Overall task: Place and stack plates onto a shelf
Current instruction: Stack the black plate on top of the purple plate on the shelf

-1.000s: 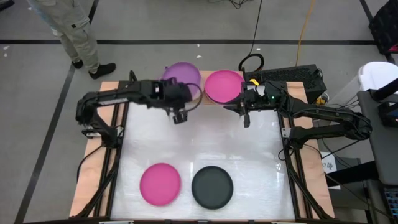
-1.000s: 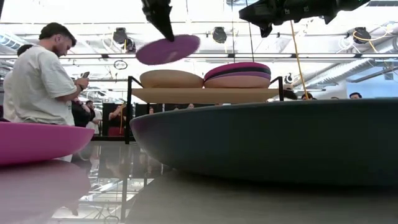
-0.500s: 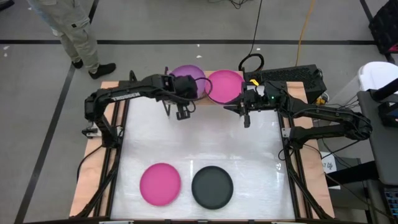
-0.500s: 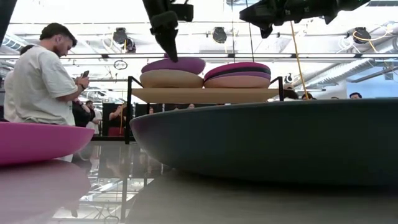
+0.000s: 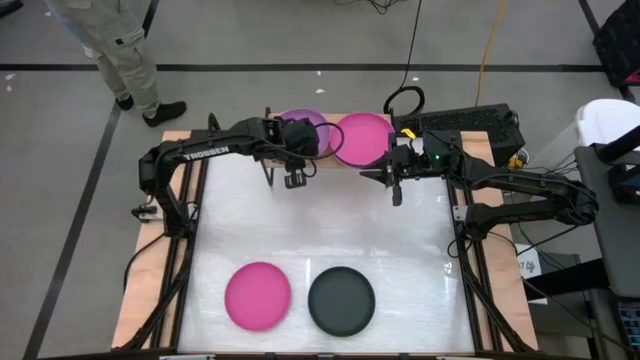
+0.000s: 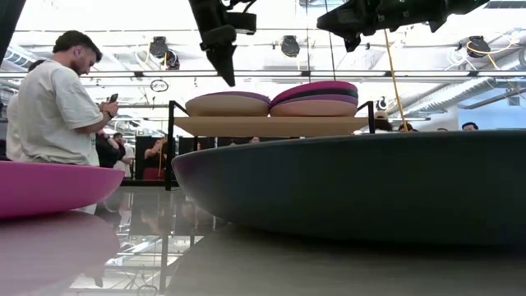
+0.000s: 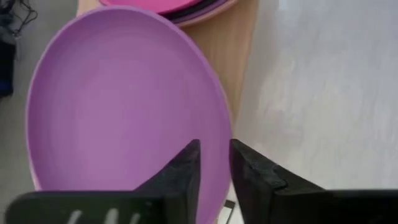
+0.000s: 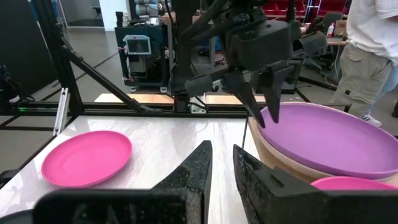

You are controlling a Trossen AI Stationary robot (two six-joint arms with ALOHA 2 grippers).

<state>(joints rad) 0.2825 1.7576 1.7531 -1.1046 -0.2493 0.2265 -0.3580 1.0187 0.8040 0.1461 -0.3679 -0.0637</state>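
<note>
Purple plate (image 5: 305, 128) lies on the beige plate (image 6: 222, 105), shelf (image 6: 271, 125) left side. Left pincer (image 7: 214, 165) empty, fingers narrowly apart, at its near rim. Risk: withdrawal clipping rim, sliding plate off. Right pincer (image 5: 392, 185) narrowly apart, idle near the pink stack.

White tabletop (image 5: 330, 230) carries a hot pink plate (image 5: 257, 296) and a black plate (image 5: 341, 300) side by side at the near edge. Shelf (image 6: 271, 125) at the far edge carries two stacks: purple plate (image 7: 118, 106) on beige (image 6: 222, 107); hot pink-topped stack (image 5: 360, 138) beside it.
</note>
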